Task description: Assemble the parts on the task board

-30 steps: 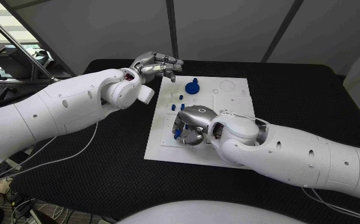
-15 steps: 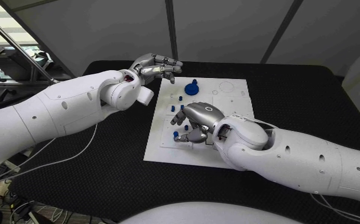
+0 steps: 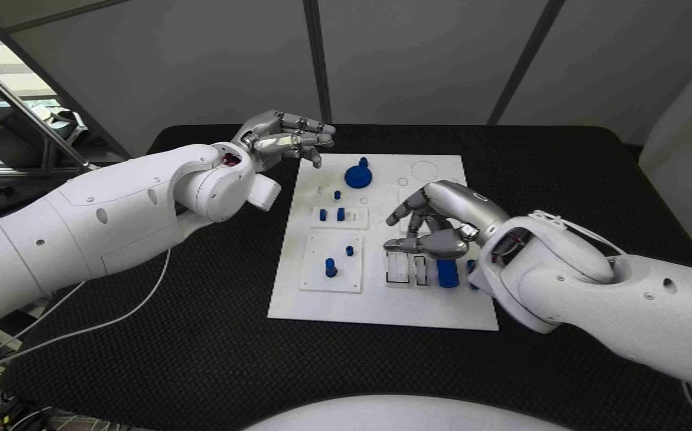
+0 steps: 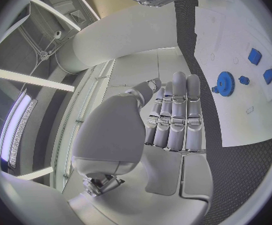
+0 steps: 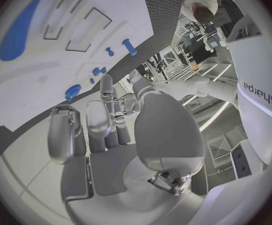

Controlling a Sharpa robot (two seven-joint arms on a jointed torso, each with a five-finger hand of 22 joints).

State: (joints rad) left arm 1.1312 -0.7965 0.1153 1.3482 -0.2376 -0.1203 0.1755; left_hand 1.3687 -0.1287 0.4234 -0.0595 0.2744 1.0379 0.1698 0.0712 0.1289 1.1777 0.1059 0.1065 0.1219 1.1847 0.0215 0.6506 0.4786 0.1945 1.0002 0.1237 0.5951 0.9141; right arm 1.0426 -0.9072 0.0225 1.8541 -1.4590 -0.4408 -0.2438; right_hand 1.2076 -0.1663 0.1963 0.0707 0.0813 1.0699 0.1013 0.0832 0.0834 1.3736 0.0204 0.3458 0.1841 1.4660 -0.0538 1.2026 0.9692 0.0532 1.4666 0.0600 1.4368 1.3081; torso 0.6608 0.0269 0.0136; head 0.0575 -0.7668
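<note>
White task board (image 3: 378,301) lies mid-desk on the black desk (image 3: 188,341), long axis running near to far. Near left of the board: small raised white square with two upright blue pegs (image 3: 329,267). Near right: long blue part (image 3: 447,273) lying beside two rectangular slots (image 3: 407,268). Right hand (image 3: 433,221) hovers over the board's right half, just beyond the slots; fingers curled downward and apart, nothing held. Mid-board left: a few short blue pegs (image 3: 330,215) standing together. Far end of the board: blue gear (image 3: 359,175) lying flat. Left hand (image 3: 286,135) is raised off the board's far-left corner, fingers together and bent inward, nothing in its grasp
</note>
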